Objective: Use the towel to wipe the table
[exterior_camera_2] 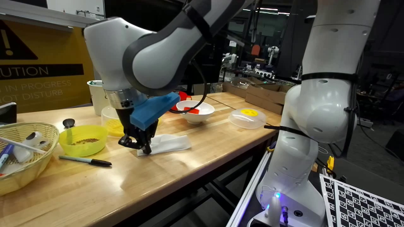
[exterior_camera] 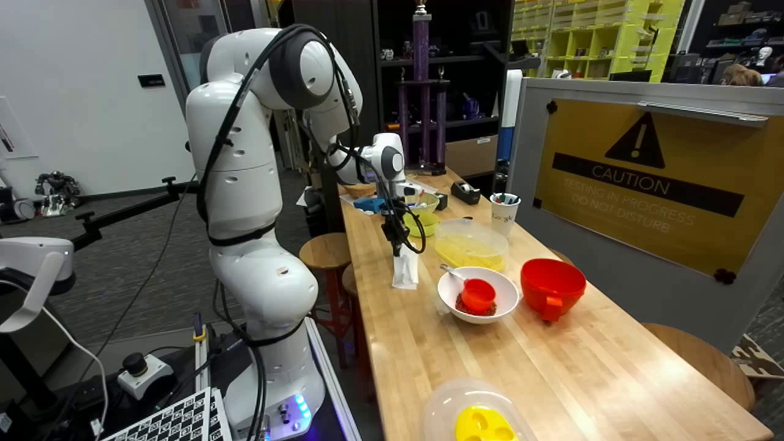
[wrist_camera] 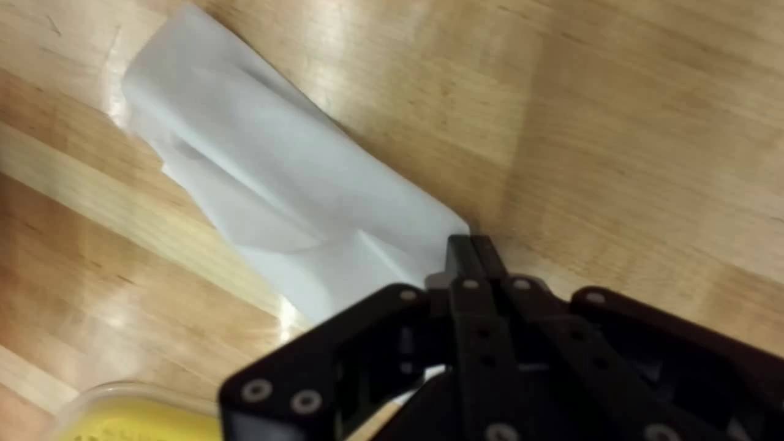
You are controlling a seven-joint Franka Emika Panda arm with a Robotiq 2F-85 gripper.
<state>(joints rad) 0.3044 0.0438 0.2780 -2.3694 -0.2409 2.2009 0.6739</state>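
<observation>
The towel (wrist_camera: 288, 165) is a white, folded cloth lying on the pale-wood table (wrist_camera: 643, 122). It also shows in both exterior views, as the towel (exterior_camera: 405, 269) and the towel (exterior_camera_2: 170, 143). My gripper (wrist_camera: 473, 240) is black and points down, its fingertips low at the table. The fingers are shut together, with the towel's edge running in at the tips, so they appear to pinch it at one end. The rest of the towel lies spread beside the fingers. In an exterior view the gripper (exterior_camera_2: 147, 151) stands at the towel's near-left end. Part of the towel is hidden behind the fingers.
A white bowl (exterior_camera_2: 196, 114) with a red cup, a red bowl (exterior_camera: 551, 285) and a clear container with yellow base (exterior_camera: 471, 244) stand near the towel. A yellow bowl (exterior_camera_2: 83, 142), a marker (exterior_camera_2: 85, 160) and a basket (exterior_camera_2: 41, 160) lie on the gripper's other side.
</observation>
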